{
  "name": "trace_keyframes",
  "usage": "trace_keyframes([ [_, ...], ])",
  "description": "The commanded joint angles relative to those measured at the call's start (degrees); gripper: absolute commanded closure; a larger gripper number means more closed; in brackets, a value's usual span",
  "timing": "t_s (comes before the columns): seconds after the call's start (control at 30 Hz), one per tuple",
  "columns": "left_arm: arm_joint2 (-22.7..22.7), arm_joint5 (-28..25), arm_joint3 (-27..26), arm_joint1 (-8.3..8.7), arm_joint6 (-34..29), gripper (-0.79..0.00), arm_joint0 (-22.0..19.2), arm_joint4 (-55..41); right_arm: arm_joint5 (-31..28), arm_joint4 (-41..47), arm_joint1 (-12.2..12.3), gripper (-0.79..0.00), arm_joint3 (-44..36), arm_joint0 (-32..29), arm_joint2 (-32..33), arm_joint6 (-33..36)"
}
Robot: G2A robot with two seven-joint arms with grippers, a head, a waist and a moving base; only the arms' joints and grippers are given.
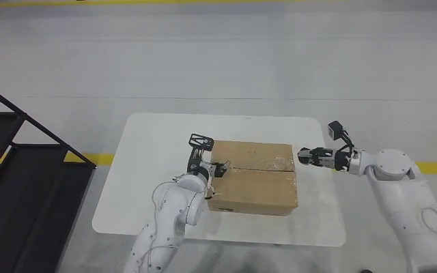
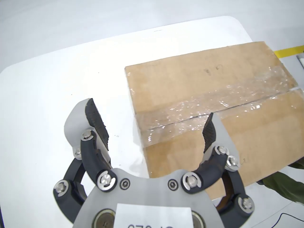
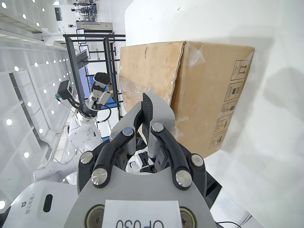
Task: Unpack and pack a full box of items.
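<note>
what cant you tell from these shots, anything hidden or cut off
- What is inside the box: it is shut in every view.
- Whether the tape seals it or is cut: left wrist view, glare on the tape.
- Whether the right gripper touches the box: too small in the top view; in the right wrist view the gripper itself covers the spot.

Left gripper [image 2: 152, 111] spread, right gripper [image 3: 146, 102] (apparently) closed
</note>
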Motion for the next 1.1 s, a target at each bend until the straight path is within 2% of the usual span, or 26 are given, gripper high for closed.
trace_keyframes([
  [0.0, -1.2, 0.3, -0.3, 0.11, 0.2, -0.785, 0.5, -0.2, 0.0, 0.1, 0.0, 0.000, 0.0, 0.0, 0.0, 0.0],
  [0.2, -3.4, 0.3, -1.2, 0.35, 0.7, -0.785, 1.9, -0.8, 1.1, -2.3, 0.0, 0.000, -2.4, -1.0, -1.1, -2.0],
  [0.23, -3.6, 0.2, -1.3, 0.37, 0.9, -0.785, 2.0, -0.8, 1.8, -2.9, 0.0, -0.071, -3.2, -1.2, -1.4, -2.1],
  [0.37, -3.9, 0.3, -1.6, 0.36, 1.3, -0.785, 2.2, -0.9, 3.5, -3.5, 0.1, -0.157, -5.1, -1.8, -2.0, -1.6],
  [0.57, -4.0, 0.2, -1.7, 0.34, 1.5, -0.785, 2.3, -0.9, 5.5, -5.5, 0.1, -0.228, -6.2, -1.5, -4.1, -0.4],
  [1.07, -4.0, 0.2, -1.7, 0.34, 1.5, -0.785, 2.3, -0.9, 7.1, -6.5, -0.9, -0.259, -4.5, 2.0, -9.0, -0.8],
])
